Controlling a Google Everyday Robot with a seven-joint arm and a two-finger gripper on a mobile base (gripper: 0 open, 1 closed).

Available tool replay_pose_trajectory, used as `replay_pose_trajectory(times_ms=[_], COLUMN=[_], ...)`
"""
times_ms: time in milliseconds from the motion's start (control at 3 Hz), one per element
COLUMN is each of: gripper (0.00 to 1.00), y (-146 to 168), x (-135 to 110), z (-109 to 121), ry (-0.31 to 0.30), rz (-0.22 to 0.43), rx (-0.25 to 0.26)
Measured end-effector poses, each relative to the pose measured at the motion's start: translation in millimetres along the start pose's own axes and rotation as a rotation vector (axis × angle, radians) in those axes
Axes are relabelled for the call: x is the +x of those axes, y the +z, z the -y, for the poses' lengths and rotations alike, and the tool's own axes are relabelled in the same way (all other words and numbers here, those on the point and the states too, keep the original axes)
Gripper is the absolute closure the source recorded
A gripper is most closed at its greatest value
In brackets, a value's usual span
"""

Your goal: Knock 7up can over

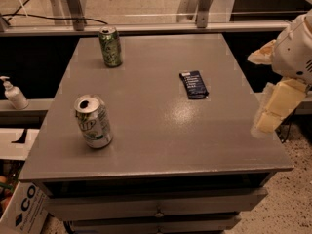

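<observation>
The 7up can [93, 122], silver-white with green lettering and an open top, stands upright on the grey table [161, 145] near its front left. My gripper [273, 110], a cream-coloured piece below a white arm housing, hangs at the table's right edge. It is far to the right of the can and does not touch it.
A darker all-green can [110, 47] stands upright at the back left of the table. A dark blue snack packet [193, 84] lies flat right of centre. A soap dispenser [13, 94] and a cardboard box [22, 211] sit off the table's left side.
</observation>
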State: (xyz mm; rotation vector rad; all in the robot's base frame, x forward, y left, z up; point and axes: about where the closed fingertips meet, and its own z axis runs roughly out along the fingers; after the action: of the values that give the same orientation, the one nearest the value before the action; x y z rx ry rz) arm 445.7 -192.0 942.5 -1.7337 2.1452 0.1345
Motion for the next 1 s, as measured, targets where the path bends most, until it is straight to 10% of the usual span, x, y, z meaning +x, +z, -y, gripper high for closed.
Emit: replay_pose_trajectory(times_ms=[667, 1000], gripper=[0.0, 0.0], y=[55.7, 55.7], x=[-40.4, -40.5], z=[-18.1, -18.1], ry=[-0.063, -0.063], rz=[0.24, 0.24], rx=[-0.157, -0.157])
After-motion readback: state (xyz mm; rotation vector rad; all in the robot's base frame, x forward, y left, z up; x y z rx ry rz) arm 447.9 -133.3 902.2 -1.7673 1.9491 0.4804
